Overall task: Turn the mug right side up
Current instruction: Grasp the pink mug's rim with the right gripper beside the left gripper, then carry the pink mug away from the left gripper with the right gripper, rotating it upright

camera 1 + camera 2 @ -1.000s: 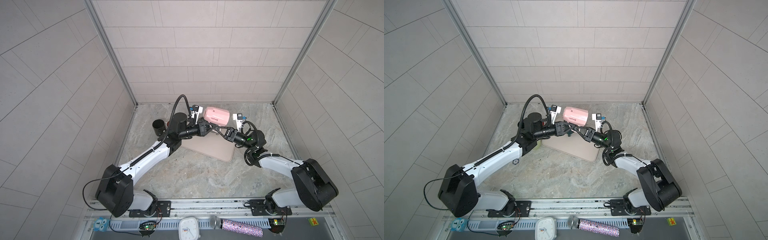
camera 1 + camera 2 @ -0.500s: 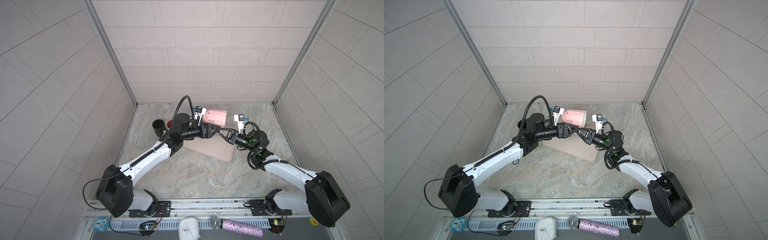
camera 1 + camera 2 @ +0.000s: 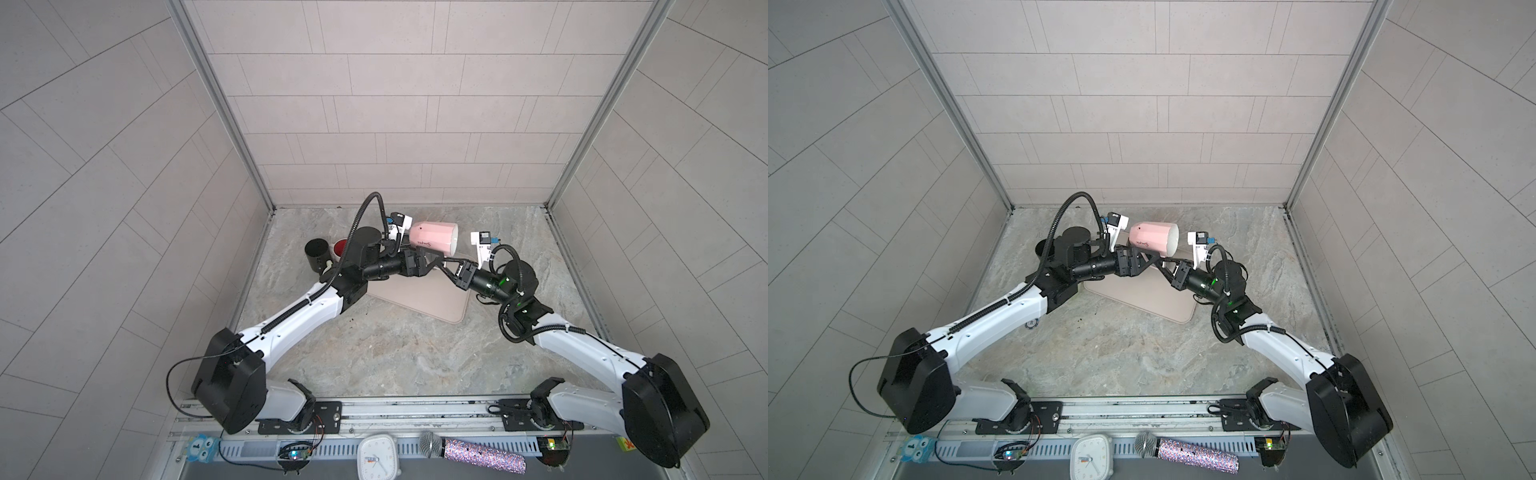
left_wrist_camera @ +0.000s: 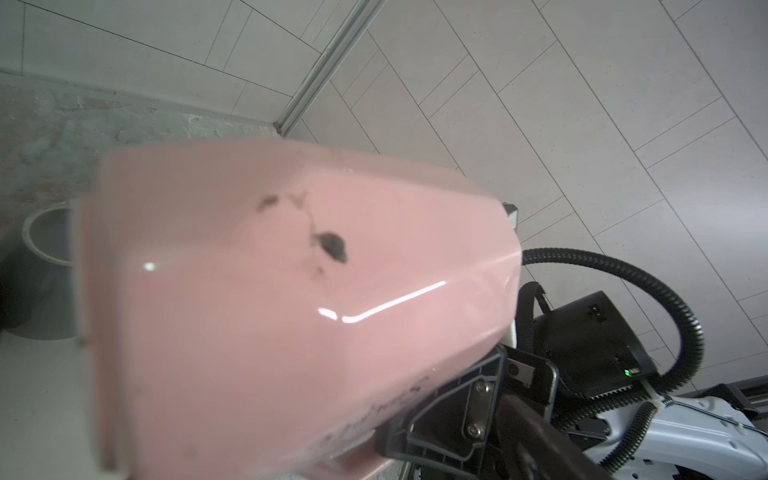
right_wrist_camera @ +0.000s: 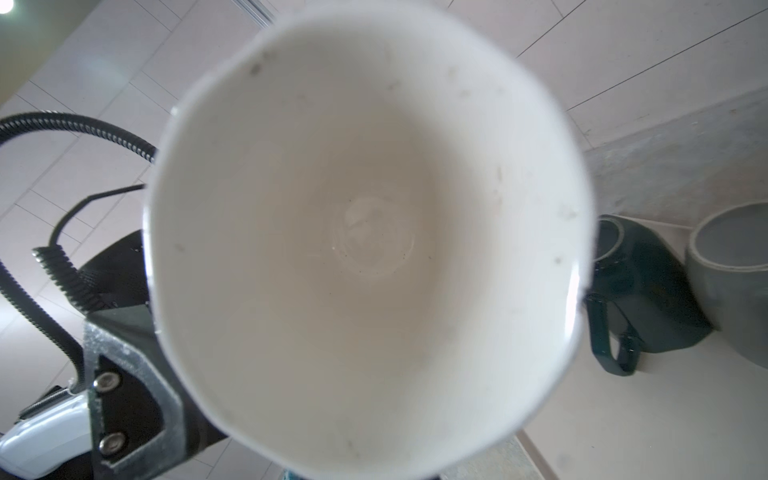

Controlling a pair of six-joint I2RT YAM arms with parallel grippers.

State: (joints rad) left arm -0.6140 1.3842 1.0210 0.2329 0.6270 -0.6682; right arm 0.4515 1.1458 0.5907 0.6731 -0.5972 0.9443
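Pink mug (image 3: 432,237) gripped sideways aloft by extended right claw (image 3: 444,262); left claw (image 3: 422,266) indeterminate.

1. We are counting three drinking vessels in a top view: one pink mug (image 3: 432,237), one black cup (image 3: 316,255) and one white cup (image 3: 340,248) with a red inside.
2. We are counting one beige mat (image 3: 419,297) on the worktop (image 3: 395,357).
3. We are counting two robot arms: one left arm (image 3: 299,316) and one right arm (image 3: 582,345).
4. We are counting two wrist cameras, one per arm.
5. Along the front rail we are counting three single items: one white clock (image 3: 376,455), one glittery microphone (image 3: 473,453) and one blue owl figure (image 3: 199,446).
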